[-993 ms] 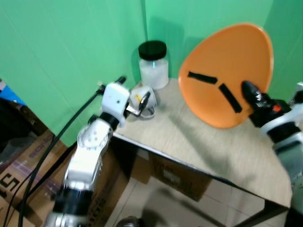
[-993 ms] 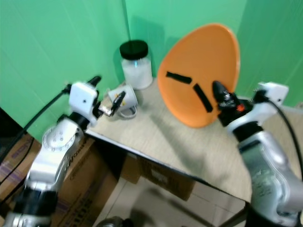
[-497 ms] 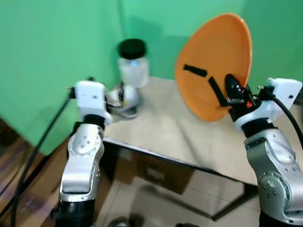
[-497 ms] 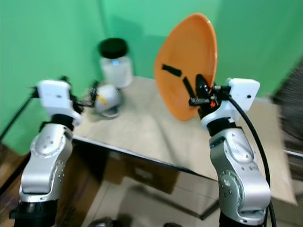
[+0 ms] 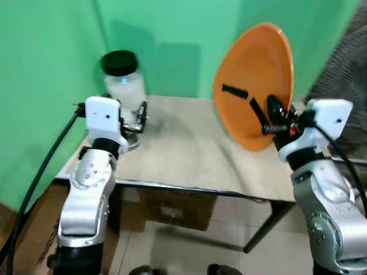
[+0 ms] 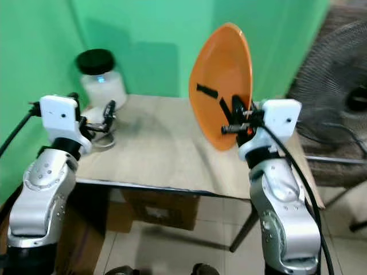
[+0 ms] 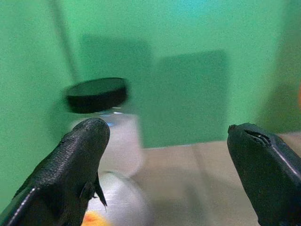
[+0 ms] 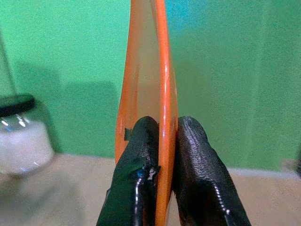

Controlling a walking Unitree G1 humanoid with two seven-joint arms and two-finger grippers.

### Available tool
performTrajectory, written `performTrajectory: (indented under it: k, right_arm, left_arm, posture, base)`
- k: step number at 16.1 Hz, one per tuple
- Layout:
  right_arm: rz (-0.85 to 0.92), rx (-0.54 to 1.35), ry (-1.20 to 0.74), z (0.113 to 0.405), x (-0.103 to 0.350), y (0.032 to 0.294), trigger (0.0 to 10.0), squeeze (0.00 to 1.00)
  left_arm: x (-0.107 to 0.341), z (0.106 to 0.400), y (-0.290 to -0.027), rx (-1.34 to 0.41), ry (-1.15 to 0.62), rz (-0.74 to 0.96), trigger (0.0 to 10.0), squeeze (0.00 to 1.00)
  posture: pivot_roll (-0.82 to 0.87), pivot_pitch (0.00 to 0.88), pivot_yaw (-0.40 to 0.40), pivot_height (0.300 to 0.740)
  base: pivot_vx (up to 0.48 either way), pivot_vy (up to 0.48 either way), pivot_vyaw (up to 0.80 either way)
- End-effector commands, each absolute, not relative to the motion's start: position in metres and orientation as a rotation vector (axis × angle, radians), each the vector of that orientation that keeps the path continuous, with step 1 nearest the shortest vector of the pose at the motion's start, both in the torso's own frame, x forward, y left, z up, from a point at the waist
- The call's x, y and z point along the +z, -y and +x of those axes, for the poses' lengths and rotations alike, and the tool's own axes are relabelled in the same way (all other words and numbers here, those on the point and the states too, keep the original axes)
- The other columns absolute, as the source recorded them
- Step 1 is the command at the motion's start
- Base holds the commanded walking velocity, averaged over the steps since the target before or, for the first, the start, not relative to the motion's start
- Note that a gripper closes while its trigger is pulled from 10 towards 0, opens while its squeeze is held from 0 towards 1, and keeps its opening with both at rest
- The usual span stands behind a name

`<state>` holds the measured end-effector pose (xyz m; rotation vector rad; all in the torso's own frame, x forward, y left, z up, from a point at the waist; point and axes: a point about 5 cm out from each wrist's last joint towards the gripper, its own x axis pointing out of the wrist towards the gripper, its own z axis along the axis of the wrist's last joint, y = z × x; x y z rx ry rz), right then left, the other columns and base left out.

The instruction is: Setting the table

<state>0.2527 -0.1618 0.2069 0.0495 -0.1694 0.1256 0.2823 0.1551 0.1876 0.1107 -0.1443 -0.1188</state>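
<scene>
Green walls close two sides of a light wood-grain counter [image 5: 189,149] set in the corner; a fan [image 6: 338,74] stands off to the robot's right.

Right gripper [image 8: 162,141] — fingers pinched on the lower rim of the orange plate [image 5: 255,80], one finger on each face. Plate held on edge, nearly vertical, raised above the right part of the counter, its long axis running up and down; two black marks show on the face turned toward the head camera.

Left gripper [image 7: 164,136] — fingers spread apart, holding nothing, hovering by the counter's back-left corner. Just beyond them stands a jar [image 5: 122,77] with a black lid, white contents inside, and a small white rounded object [image 7: 120,207] lies on the counter just below the fingers; too blurred to identify.

Judgement: the right arm carries the task's thing. To lay it flat, the plate must tip from vertical to horizontal and come down. Open counter lies between the two arms — ample room there; the front and right edges are the limits to watch.
</scene>
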Motion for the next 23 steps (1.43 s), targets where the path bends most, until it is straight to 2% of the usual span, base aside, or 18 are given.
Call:
performTrajectory:
  k: [1, 4, 7, 8, 10, 11, 12, 13, 14, 18, 20, 21, 23]
  right_arm:
    - [0.025, 0.055, 0.18, 0.254, 0.205, 0.17, 10.0, 0.0]
    - [0.007, 0.065, 0.162, 0.252, 0.206, 0.167, 10.0, 0.0]
    - [-0.048, 0.104, 0.129, 0.25, 0.203, 0.165, 10.0, 0.0]
    - [-0.143, 0.113, 0.148, 0.251, 0.201, 0.168, 10.0, 0.0]
    - [-0.112, 0.112, 0.163, 0.255, 0.205, 0.166, 10.0, 0.0]
    - [-0.104, 0.113, 0.178, 0.255, 0.209, 0.163, 10.0, 0.0]
    - [-0.106, 0.108, 0.177, 0.256, 0.208, 0.161, 10.0, 0.0]
    - [-0.092, 0.107, 0.159, 0.256, 0.206, 0.16, 10.0, 0.0]
    - [-0.078, 0.1, 0.153, 0.255, 0.207, 0.16, 10.0, 0.0]
    - [-0.082, 0.041, 0.171, 0.255, 0.208, 0.168, 10.0, 0.0]
    - [-0.077, 0.037, 0.163, 0.254, 0.207, 0.165, 10.0, 0.0]
    - [-0.073, 0.042, 0.161, 0.251, 0.208, 0.165, 10.0, 0.0]
    - [-0.073, 0.036, 0.151, 0.251, 0.203, 0.17, 10.0, 0.0]
  left_arm:
    - [0.179, 0.278, -0.15, -0.201, 0.093, 0.152, 10.0, 0.0]
    - [0.177, 0.28, -0.152, -0.211, 0.073, 0.156, 10.0, 0.0]
    - [0.178, 0.278, -0.156, -0.15, 0.073, 0.12, 10.0, 0.0]
    - [0.171, 0.275, -0.152, -0.116, 0.075, 0.138, 10.0, 0.0]
    - [0.179, 0.274, -0.143, -0.082, 0.139, 0.077, 10.0, 0.0]
    - [0.185, 0.274, -0.141, -0.091, 0.173, 0.047, 10.0, 0.06]
    - [0.188, 0.275, -0.144, -0.023, 0.234, 0.037, 10.0, 0.06]
    - [0.189, 0.274, -0.147, -0.013, 0.236, 0.036, 10.0, 0.17]
    - [0.189, 0.271, -0.147, -0.052, 0.217, 0.017, 10.0, 0.12]
    - [0.188, 0.278, -0.137, -0.138, 0.198, 0.038, 10.0, 0.14]
    - [0.188, 0.283, -0.144, -0.117, 0.173, 0.021, 10.0, 0.71]
    - [0.189, 0.282, -0.146, -0.129, 0.148, -0.021, 10.0, 0.84]
    - [0.184, 0.28, -0.141, -0.164, 0.12, -0.029, 10.0, 0.86]
  posture:
    - [0.04, 0.0, 0.044, 0.74]
    - [0.04, 0.0, 0.052, 0.74]
    - [0.04, 0.0, 0.018, 0.74]
    - [0.06, 0.0, 0.017, 0.74]
    - [0.05, 0.0, 0.016, 0.74]
    - [0.06, 0.0, 0.019, 0.74]
    - [0.05, 0.0, 0.01, 0.74]
    - [0.05, 0.0, 0.005, 0.74]
    - [0.04, 0.0, 0.01, 0.74]
    - [0.02, 0.0, 0.055, 0.74]
    - [0.01, 0.0, 0.047, 0.74]
    - [0.01, 0.0, 0.053, 0.74]
    - [0.03, 0.0, 0.062, 0.74]
  base:
    - [0.0, 0.0, -0.8]
    - [0.0, 0.0, -0.8]
    - [0.0, 0.0, -0.8]
    - [0.0, 0.0, -0.8]
    - [0.0, 0.0, -0.8]
    - [0.0, 0.0, -0.8]
    - [0.0, 0.0, -0.8]
    - [0.0, 0.0, -0.8]
    - [0.0, 0.0, -0.8]
    - [0.0, 0.0, -0.8]
    - [0.0, 0.0, -0.8]
    - [0.0, 0.0, -0.8]
    - [0.0, 0.0, -0.8]
